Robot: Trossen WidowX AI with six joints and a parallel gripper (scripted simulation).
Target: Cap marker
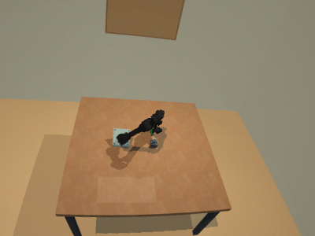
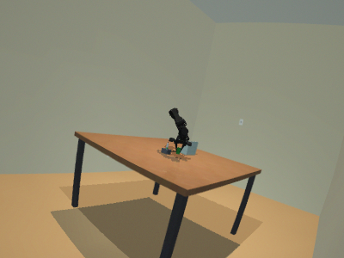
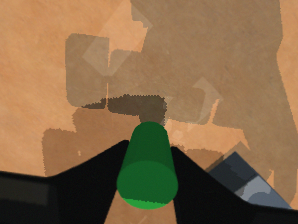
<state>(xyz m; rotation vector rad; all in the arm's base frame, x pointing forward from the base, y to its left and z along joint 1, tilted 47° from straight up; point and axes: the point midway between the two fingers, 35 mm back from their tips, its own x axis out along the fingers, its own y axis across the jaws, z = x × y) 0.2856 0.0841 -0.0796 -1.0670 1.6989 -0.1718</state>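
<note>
The green cap (image 1: 152,132) (image 2: 178,151) (image 3: 148,175) stands between the fingertips of my gripper (image 1: 153,130) (image 2: 179,149) (image 3: 149,148), which is shut on it. The cap is low over the table; whether its lower end touches the table is unclear. The dark holder block (image 1: 153,145) (image 2: 166,151) (image 3: 231,167) stands close beside the gripper, at the lower right in the wrist view, partly behind the right finger. The pale marker (image 1: 154,139) (image 2: 167,145) stands upright in it without a cap. Its tip is too small to make out.
The arm reaches over the wooden table (image 1: 130,167) (image 2: 129,150) from its pale base plate (image 1: 116,131) (image 2: 192,148). Shadows of the arm fall around the cap and the block. A lighter rectangle (image 1: 126,189) shows on the table near its front edge.
</note>
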